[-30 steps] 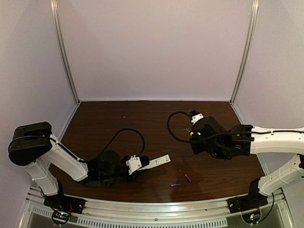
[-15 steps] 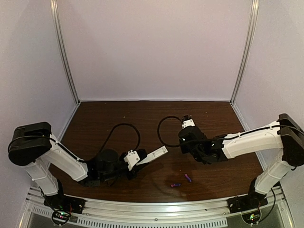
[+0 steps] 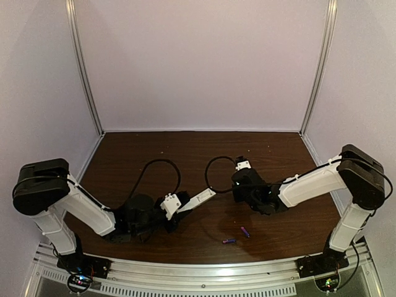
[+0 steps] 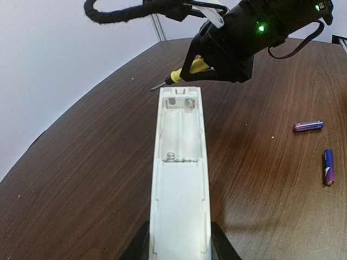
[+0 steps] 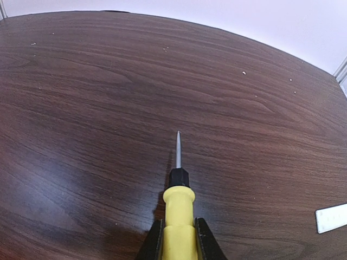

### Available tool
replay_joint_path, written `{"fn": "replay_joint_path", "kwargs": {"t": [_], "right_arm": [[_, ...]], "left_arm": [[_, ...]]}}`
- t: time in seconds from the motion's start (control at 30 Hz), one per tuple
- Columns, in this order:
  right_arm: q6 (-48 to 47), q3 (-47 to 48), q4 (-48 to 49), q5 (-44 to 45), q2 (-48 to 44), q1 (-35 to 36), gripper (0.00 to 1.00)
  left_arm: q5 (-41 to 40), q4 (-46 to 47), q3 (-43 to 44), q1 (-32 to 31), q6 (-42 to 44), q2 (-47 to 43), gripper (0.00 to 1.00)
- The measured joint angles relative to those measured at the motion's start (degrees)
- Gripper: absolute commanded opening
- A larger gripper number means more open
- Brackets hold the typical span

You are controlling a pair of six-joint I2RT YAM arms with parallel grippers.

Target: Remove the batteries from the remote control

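Left wrist view has left pincer [image 4: 179, 248] closed on remote [image 4: 179, 179], bay open and empty, both batteries [image 4: 308, 125] loose on worktop [image 4: 81, 179] apart from it, right pincer [image 5: 178, 244] clamped on screwdriver [image 5: 178, 201]; remote still held up off worktop, clear of batteries.

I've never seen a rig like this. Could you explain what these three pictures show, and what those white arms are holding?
You are looking at two robot arms bolted at the near edge of a brown wooden table. The wide picture comes from a fixed camera above and behind them. The other two come from small cameras on each wrist, looking along that arm's own fingers. The left hand grips a white remote control, whose battery bay is open and empty. The right hand grips a yellow-handled screwdriver. Two small purple batteries lie loose on the wood, apart from each other.
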Motion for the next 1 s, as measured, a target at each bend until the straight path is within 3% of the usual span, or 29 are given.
{"fn": "replay_joint_path", "kwargs": {"t": [0.5,1.0], "right_arm": [[2.2,-0.9,2.9,-3.4,3.4,-0.6,0.13],[3.9,-1.5,4.1,-5.2,4.4,-0.6,0.32]], "left_arm": [[-1.0,0.0,-0.7,0.6,-0.5,0.1,0.00],[-1.1,0.0,-0.9,0.6,-0.7,0.1,0.00]]}}
